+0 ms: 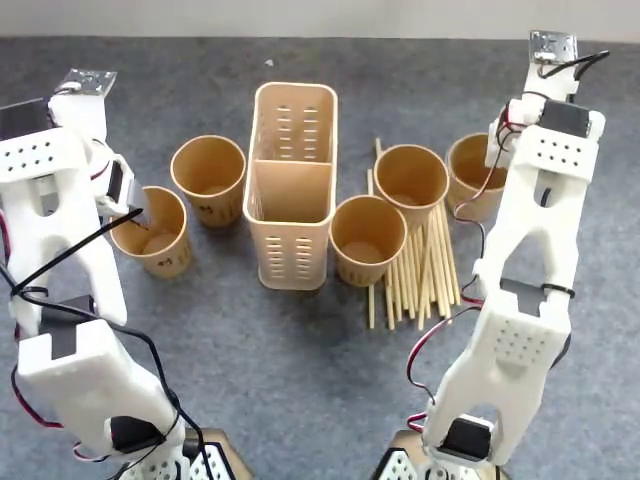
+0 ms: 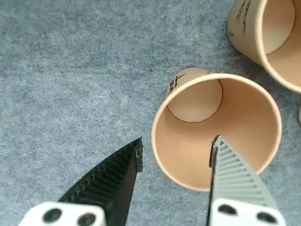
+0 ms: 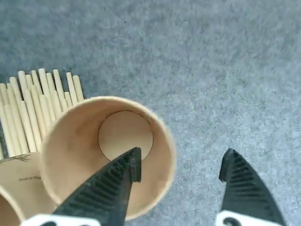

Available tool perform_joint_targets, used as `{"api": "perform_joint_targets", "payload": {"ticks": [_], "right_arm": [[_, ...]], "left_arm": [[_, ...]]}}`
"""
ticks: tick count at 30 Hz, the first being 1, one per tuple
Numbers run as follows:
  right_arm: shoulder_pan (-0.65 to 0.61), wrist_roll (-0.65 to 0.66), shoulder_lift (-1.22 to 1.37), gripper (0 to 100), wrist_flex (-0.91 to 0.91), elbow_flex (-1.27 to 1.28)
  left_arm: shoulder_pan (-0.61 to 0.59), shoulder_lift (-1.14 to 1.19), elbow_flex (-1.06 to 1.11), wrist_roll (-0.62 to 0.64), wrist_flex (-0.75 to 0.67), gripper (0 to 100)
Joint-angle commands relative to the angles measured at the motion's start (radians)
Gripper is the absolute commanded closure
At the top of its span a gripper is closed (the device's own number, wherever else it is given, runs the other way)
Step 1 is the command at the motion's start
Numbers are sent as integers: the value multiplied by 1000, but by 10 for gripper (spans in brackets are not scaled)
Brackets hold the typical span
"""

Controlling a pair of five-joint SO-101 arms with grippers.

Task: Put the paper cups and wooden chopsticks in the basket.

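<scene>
A tall beige slotted basket (image 1: 290, 180) stands mid-table. Two brown paper cups (image 1: 208, 178) stand to its left and three to its right, all upright. My left gripper (image 1: 135, 205) is open over the outer left cup (image 1: 152, 235). In the left wrist view the gripper (image 2: 176, 146) straddles that cup's (image 2: 235, 113) wall, grey finger (image 2: 230, 174) inside, black finger (image 2: 117, 174) outside. My right gripper (image 3: 182, 157) is open astride the rim of the far right cup (image 3: 89, 141), also seen as cup (image 1: 472, 175). Wooden chopsticks (image 1: 420, 265) lie bundled beside the right cups.
Grey carpet covers the table. A second left cup (image 2: 268, 33) stands close beside the one being straddled. The chopsticks (image 3: 37, 103) lie just to the left of the right cup, and another cup (image 3: 14, 188) touches it. Open carpet lies in front of the basket.
</scene>
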Motion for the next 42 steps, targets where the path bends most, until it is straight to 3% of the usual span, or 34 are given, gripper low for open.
{"api": "perform_joint_targets", "payload": {"ticks": [1,7,18,27,31,36,42], "right_arm": [[-1,14,-13,728,5,-41],[-4,14,41,728,-18,31],[-5,14,237,735,-8,-54],[-4,14,254,972,-8,-64],[-1,14,251,986,-8,-64],[2,14,225,988,101,-159],[1,14,143,988,387,-487]], "left_arm": [[18,-5,-5,-6,-8,748],[19,-4,21,-8,-12,751],[19,-4,245,-8,-190,759],[35,-5,251,-98,-198,963],[33,-15,243,-98,-195,995],[-2,-7,101,-98,-180,996],[-68,-16,-245,-98,6,996]]}}
